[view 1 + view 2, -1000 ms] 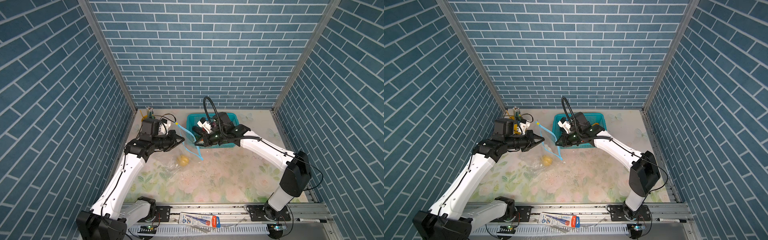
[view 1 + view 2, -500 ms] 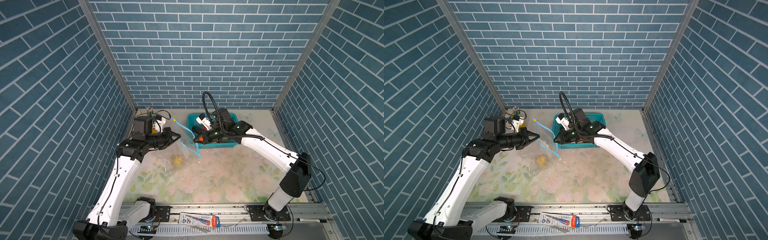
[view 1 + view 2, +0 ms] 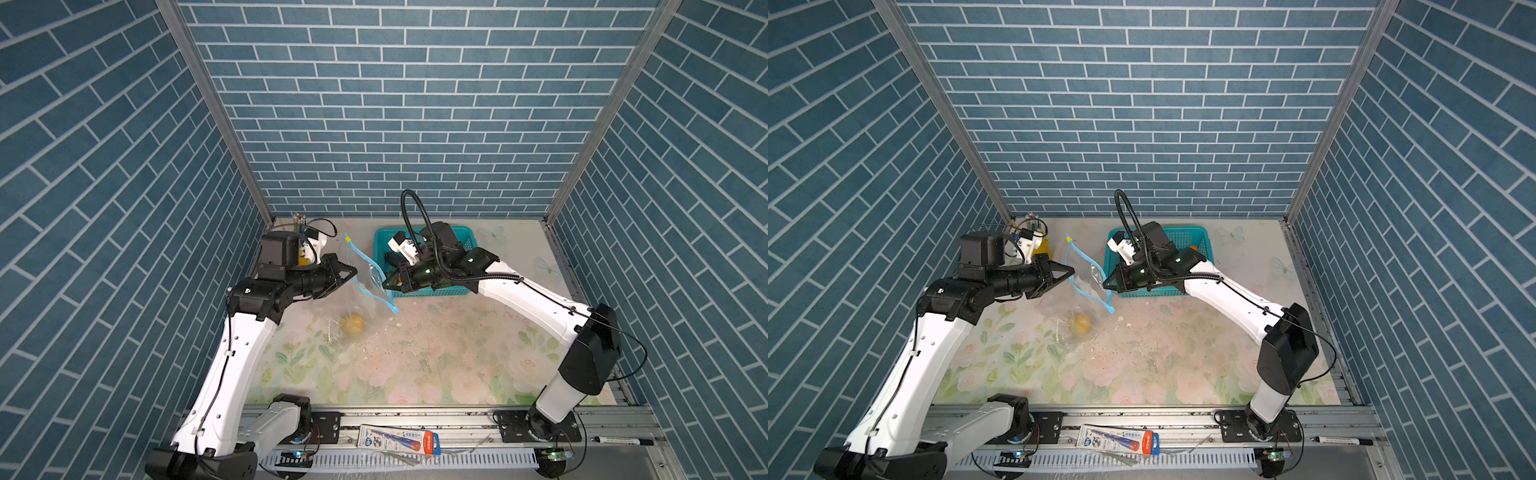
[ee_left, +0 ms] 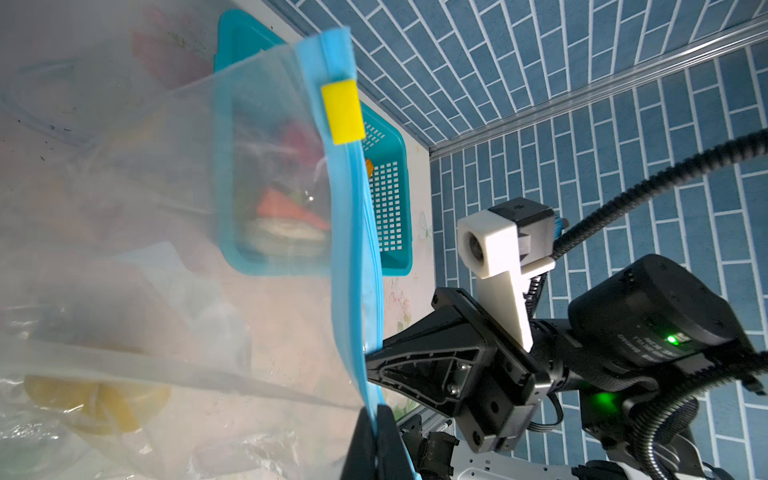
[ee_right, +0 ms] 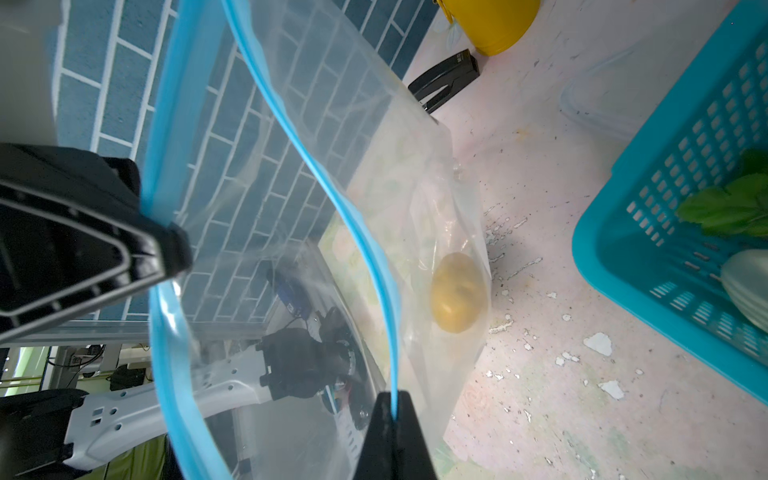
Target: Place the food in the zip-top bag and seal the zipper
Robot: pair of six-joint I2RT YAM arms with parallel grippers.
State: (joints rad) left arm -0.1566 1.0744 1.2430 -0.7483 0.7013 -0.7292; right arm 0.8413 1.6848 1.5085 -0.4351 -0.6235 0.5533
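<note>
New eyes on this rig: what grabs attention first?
A large clear crinkly plastic zip-top bag stands out mid-scene, its mouth spread between the left end effector and the right end effector, each shut on its light-blue zipper strip. One round yellow toy potato sits in the bag's bottom, while the teal perforated plastic basket at the rear holds more toy food.

left pincer (image 3: 354, 271) closed, right pincer (image 3: 384, 285) closed, tips facing inward

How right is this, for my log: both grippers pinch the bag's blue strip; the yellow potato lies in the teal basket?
The right wrist view shows the yellow potato inside the zip-top bag, not the teal basket. Left gripper and right gripper do pinch the blue strip.
</note>
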